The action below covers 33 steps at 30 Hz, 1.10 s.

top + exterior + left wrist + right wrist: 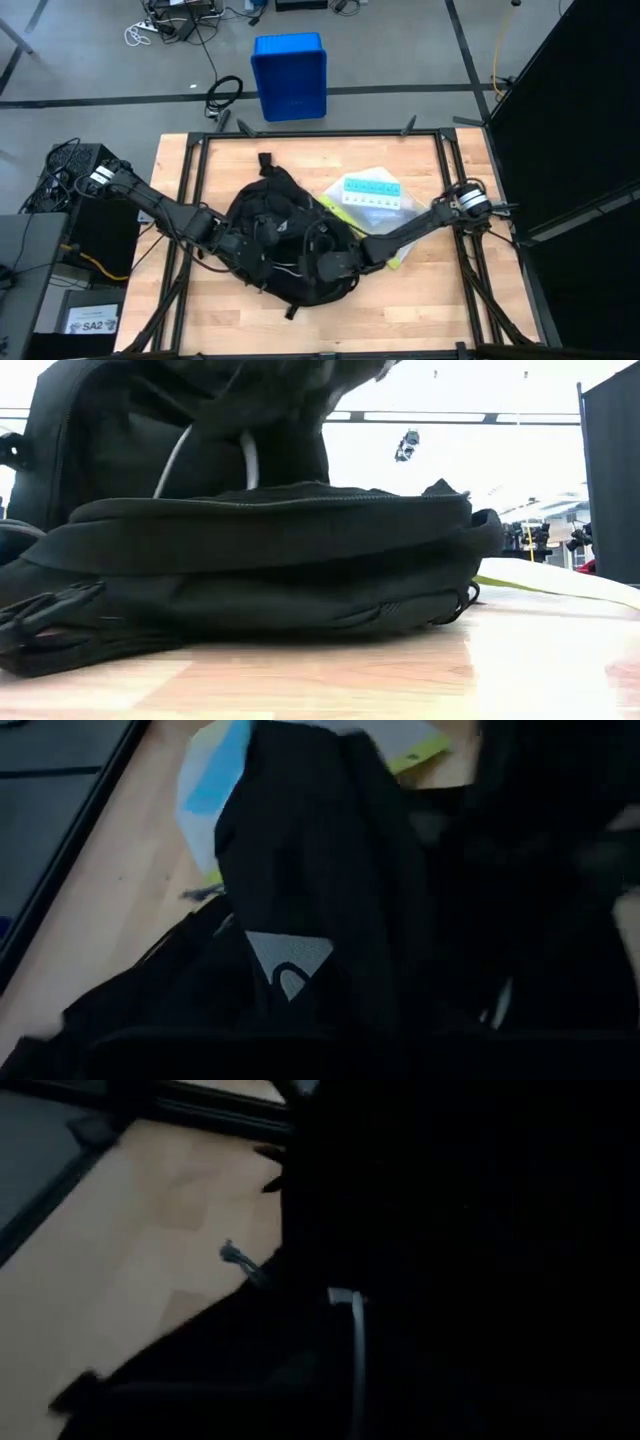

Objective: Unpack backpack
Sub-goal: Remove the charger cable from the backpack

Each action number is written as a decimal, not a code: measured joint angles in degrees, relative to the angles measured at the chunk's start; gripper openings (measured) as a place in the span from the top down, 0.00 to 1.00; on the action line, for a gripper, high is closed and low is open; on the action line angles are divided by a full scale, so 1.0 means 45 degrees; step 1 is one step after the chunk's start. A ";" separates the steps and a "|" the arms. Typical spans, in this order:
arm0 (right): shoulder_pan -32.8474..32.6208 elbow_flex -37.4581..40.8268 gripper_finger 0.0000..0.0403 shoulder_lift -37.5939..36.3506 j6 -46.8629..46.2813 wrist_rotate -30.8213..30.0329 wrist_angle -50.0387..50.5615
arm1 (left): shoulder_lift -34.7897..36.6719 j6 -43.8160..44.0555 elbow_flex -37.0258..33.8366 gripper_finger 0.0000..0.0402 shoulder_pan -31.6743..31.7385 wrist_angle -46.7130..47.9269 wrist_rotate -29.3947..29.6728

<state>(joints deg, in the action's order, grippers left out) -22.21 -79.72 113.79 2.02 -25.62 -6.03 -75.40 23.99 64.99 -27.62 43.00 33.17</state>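
Your backpack (285, 235) lay flat in the middle of the wooden table (430, 300), a large black rounded shape with one strap trailing toward the far edge. From table height it filled most of the picture, its zipped seams stacked in layers and a buckle strap resting on the wood at one side. The left wrist camera caught the small white triangular logo (288, 960) on its dark fabric.

Your left gripper (240, 243) sat pressed against the backpack's left side, fingers closed; you could not make out from any view whether fabric was caught between them. Your right gripper (335, 265) was down on the backpack's right, near-edge side, also closed, and its wrist camera showed almost nothing but black cloth, a grey zipper pull (238, 1257) and bare wood beyond. Whether it pinched anything could not be told either.

Just beside the backpack on the right, partly under your right arm, lay a clear bag (385, 205) holding a blue-and-white pill organiser (371, 192) and a yellow-green sheet (400, 255). Beyond the table's far edge stood a blue plastic bin (290, 75) on the floor.
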 joint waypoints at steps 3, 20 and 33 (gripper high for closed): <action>-0.0644 -0.0010 1.00 -0.1226 0.0451 -0.1572 0.1317 | -0.0019 0.0379 -0.0005 1.00 -0.0013 0.0666 0.0050; -0.4652 -0.0049 1.00 -0.8063 -0.0026 -0.8668 0.6526 | -0.0019 0.1438 -0.0010 1.00 -0.0058 0.2723 0.0977; -0.3120 0.0796 0.99 -0.6816 -0.9464 -0.5743 1.4908 | -0.0019 0.1417 -0.0010 1.00 -0.0058 0.2630 0.0982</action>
<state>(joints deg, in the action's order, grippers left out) -36.25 -76.14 83.12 -40.57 -51.47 61.05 -75.48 30.37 64.95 -27.88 54.83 37.58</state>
